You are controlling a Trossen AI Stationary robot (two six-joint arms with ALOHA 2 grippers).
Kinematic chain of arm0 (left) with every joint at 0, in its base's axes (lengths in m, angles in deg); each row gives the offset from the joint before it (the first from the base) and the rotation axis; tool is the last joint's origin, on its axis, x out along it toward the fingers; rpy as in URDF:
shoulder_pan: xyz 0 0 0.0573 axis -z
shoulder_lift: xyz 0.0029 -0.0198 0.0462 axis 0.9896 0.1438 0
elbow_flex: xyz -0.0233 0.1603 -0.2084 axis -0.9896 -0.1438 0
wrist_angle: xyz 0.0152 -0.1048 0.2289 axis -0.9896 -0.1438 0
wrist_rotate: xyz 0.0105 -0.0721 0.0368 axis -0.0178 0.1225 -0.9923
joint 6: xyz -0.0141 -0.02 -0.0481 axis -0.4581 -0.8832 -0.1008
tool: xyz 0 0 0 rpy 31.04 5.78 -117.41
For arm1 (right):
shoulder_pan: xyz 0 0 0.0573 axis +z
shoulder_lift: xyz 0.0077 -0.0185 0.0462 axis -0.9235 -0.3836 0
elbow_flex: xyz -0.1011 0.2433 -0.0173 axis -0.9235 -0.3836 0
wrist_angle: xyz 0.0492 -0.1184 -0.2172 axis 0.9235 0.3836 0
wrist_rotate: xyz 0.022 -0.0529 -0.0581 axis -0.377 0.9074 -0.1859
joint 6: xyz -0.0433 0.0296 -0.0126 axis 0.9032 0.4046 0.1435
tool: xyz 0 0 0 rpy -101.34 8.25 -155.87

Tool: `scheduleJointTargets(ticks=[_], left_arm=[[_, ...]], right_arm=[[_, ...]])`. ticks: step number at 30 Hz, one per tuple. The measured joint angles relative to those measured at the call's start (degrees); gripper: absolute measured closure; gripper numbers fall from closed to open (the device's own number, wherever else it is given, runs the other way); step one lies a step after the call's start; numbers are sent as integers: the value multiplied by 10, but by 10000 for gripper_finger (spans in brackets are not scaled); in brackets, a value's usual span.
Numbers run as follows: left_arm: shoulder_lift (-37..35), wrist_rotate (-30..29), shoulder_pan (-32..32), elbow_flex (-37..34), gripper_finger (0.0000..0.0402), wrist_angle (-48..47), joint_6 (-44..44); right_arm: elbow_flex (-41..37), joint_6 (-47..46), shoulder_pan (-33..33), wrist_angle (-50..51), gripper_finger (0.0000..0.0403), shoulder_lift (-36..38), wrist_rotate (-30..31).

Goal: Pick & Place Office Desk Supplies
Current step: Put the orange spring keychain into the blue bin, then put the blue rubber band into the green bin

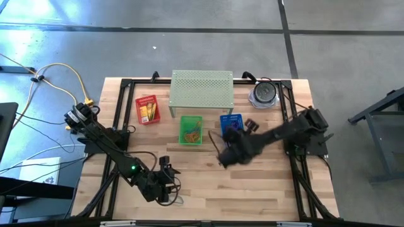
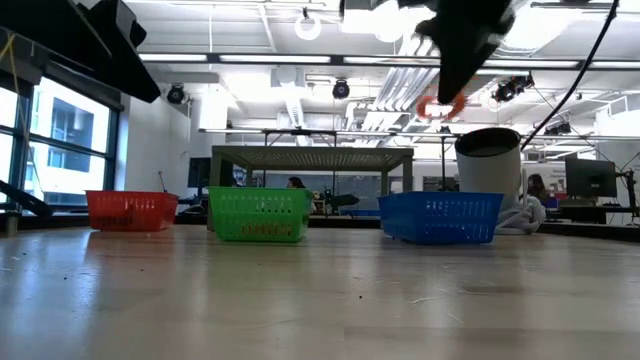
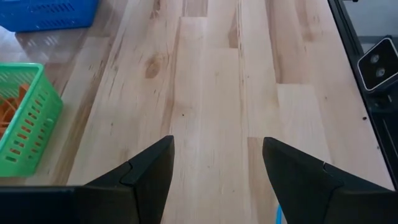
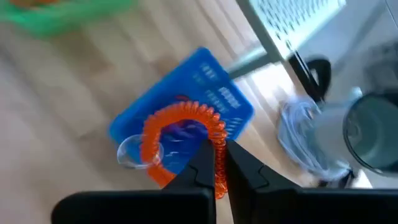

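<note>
Right gripper: the right gripper point(image 4: 216, 163) is clenched on an orange coiled plastic loop point(image 4: 180, 140), its two dark fingers pinching the coil's rim; it hangs in the air above the blue mesh basket point(image 4: 186, 106)
Orange loop: lifted clear of the table, just above the blue mesh basket; a small clear disc hangs on its side; in the low view the loop point(image 2: 440, 106) shows high over that basket point(image 2: 440, 217)
Right arm: reaches in from the table's right edge towards the blue mesh basket point(image 1: 230, 120)
Left gripper: the left gripper point(image 3: 217, 165) is released, fingers spread wide with bare wood between them, low over the front of the wooden table point(image 3: 211, 81), well apart from the blue basket
Green mesh basket: the green mesh basket point(image 1: 191, 130) sits just left of the blue one, with orange and yellow pieces inside
Red mesh basket: the red mesh basket point(image 1: 148, 110) stands further left, holding yellow-orange packets
Pale green perforated shelf: the shelf point(image 1: 202, 89) stands behind the blue basket, at the table's far edge
Grey round container: the grey container point(image 1: 264, 94) stands right of the shelf, near the blue basket
</note>
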Motion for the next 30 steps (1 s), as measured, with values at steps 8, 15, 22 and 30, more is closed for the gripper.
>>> scheduleJointTargets(ticks=[8,15,22,30], left_arm=[[18,0,13,0,163,-1,0],[23,0,20,0,163,1,0],[23,0,24,0,163,0,0],[23,-1,24,0,163,-2,-5]], right_arm=[[-80,7,-97,-83,398,1,-35],[-154,54,-135,-217,398,1,-72],[-166,53,-145,-258,351,0,-85],[-166,41,-144,-260,224,0,-89]])
